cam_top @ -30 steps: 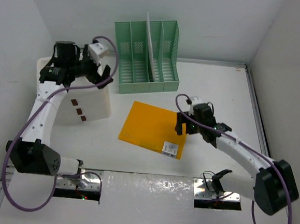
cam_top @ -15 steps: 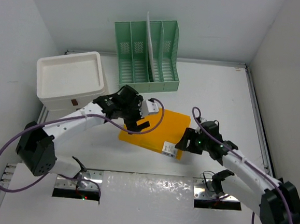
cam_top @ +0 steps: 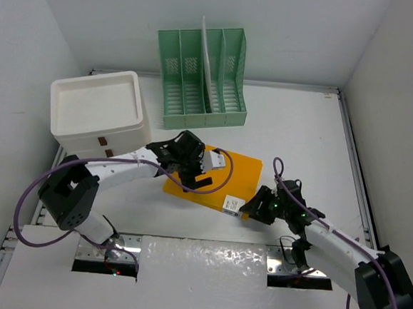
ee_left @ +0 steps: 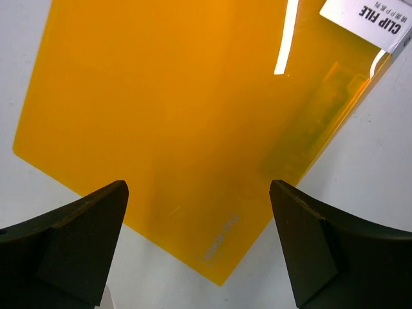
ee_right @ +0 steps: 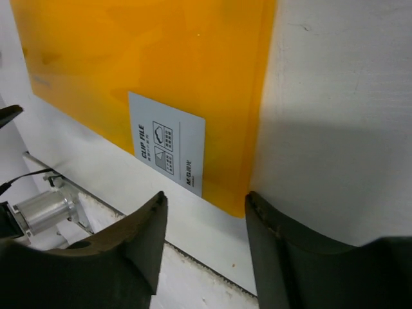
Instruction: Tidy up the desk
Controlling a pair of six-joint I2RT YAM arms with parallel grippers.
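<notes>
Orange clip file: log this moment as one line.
object: flat translucent orange plastic clip file, lying on matte-white desk | left jaws: open, above its left part | right jaws: open, at its near right corner

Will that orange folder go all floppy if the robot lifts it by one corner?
Probably a little. The orange clip file looks very thin and lies flat on the desk, so held by a corner it would likely sag rather than crumple. Its surface is glossy, with a bright streak of light in the left wrist view, so it may slide easily when pushed.
</notes>
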